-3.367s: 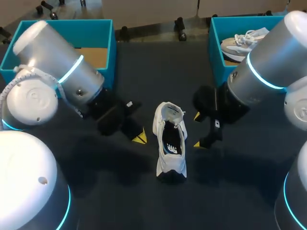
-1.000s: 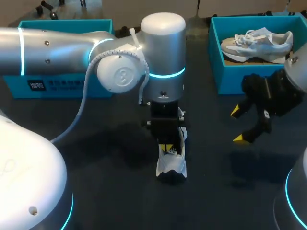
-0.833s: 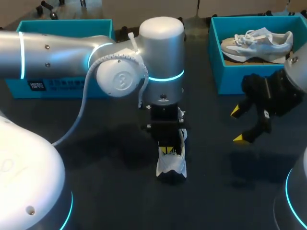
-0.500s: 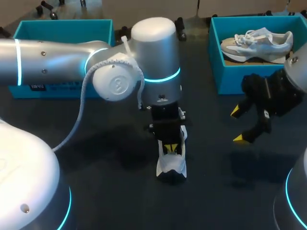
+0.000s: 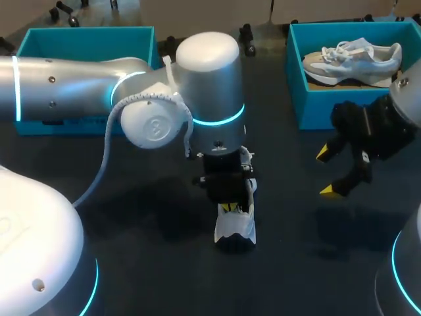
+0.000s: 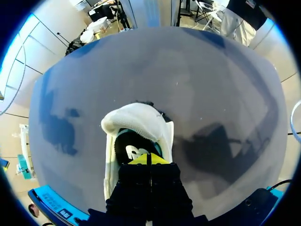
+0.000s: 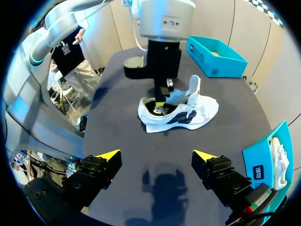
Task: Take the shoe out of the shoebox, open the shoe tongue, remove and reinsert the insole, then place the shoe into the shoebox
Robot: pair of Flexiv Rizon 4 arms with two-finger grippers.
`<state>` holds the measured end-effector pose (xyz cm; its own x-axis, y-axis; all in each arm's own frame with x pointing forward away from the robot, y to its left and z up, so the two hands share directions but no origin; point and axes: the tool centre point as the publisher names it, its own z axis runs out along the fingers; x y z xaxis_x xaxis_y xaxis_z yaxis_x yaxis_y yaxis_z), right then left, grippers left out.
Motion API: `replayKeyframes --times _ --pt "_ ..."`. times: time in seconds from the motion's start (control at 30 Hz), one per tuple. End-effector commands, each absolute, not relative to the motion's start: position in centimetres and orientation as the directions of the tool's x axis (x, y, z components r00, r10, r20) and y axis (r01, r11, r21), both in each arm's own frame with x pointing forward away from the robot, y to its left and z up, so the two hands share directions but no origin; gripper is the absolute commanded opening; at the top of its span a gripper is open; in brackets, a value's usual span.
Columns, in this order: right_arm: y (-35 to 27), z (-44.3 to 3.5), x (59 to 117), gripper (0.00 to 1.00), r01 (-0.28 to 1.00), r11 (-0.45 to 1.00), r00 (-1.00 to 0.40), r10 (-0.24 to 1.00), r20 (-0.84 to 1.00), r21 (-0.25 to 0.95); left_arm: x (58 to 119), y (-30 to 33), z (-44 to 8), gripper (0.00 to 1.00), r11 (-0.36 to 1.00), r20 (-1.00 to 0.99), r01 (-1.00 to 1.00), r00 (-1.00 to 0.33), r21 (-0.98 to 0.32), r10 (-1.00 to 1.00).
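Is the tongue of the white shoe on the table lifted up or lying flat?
Lifted up: the tongue stands upright above the white shoe, leaving its black insole exposed.

L arm (image 5: 72, 76) comes in from the left side, stretched nearly level across to centre. Its wrist (image 5: 209, 92) is turned straight down, w/ the L gripper (image 6: 148, 158) hanging vertical under it, yellow tips pressed together, no gap showing. R arm (image 5: 409, 105) sits at the right side. R gripper (image 5: 327, 172) is angled down & inward, fingers spread wide apart.
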<state>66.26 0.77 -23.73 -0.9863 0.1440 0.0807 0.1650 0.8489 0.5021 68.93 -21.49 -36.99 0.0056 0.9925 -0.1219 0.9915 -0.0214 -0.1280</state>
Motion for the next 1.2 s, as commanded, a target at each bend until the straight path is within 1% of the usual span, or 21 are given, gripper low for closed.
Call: replayKeyframes --times 0.03,0.17,0.33,0.53,0.87,1.2 --pt "0.8 -23.8 66.2 1.0 0.166 0.849 -0.986 0.146 0.079 0.501 68.4 -21.9 -38.3 0.0 -0.009 -0.138 0.993 -0.007 -0.118 0.99" --pt "0.8 -23.8 66.2 1.0 0.166 0.849 -0.986 0.146 0.079 0.501 68.4 -22.2 -39.0 0.0 0.019 -0.166 0.995 -0.036 -0.102 0.986" --pt "0.8 -23.8 66.2 1.0 0.166 0.849 -0.986 0.146 0.079 0.501 68.1 -22.6 -39.9 0.0 0.014 -0.158 0.997 -0.026 -0.074 0.987" --pt "0.8 -23.8 66.2 1.0 0.166 0.849 -0.986 0.146 0.079 0.501 68.2 -22.8 -40.4 0.0 0.037 -0.18 0.997 -0.048 -0.065 0.983" --pt "0.8 -23.8 66.2 1.0 0.166 0.849 -0.986 0.146 0.079 0.501 68.9 -23.2 -37.7 0.0 0.03 -0.231 0.999 -0.039 -0.041 0.972" --pt "0.8 -23.8 66.2 1.0 0.166 0.849 -0.986 0.146 0.079 0.501 68.3 -23.8 -37.2 0.0 0.027 -0.232 0.999 -0.037 -0.044 0.972"
